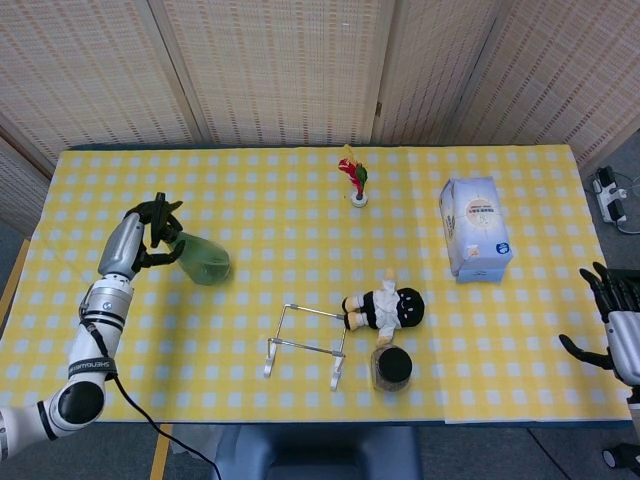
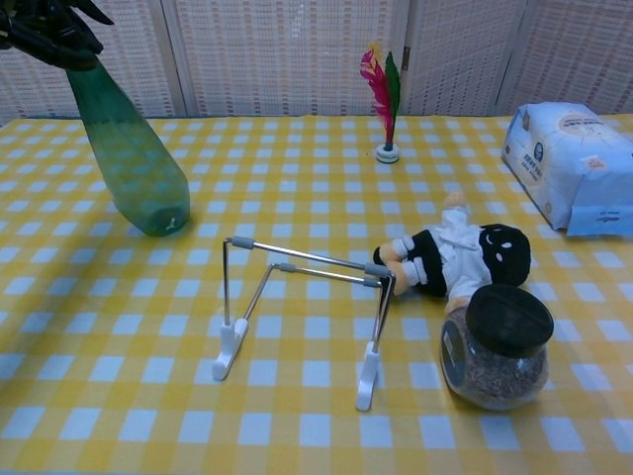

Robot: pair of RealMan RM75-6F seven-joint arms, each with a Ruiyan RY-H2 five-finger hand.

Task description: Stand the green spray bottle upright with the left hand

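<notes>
yellow checked tablecloth (image 1: 300,240). left hand (image 1: 150,235) grips neck of green spray bottle (image 2: 127,158); bottle tilted, base on cloth at table's left. raised, not yet upright; straighten, release. right hand (image 1: 612,320) empty, fingers spread.

Woven beige wall panels (image 1: 280,70) behind a yellow-checked table (image 1: 300,240), grey floor (image 1: 625,160) beside.

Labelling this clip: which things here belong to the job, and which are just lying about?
Job: green spray bottle, tilted, gripped at its top by the left hand.
Lying about: wire rack, doll, jar, shuttlecock, tissue pack.
</notes>
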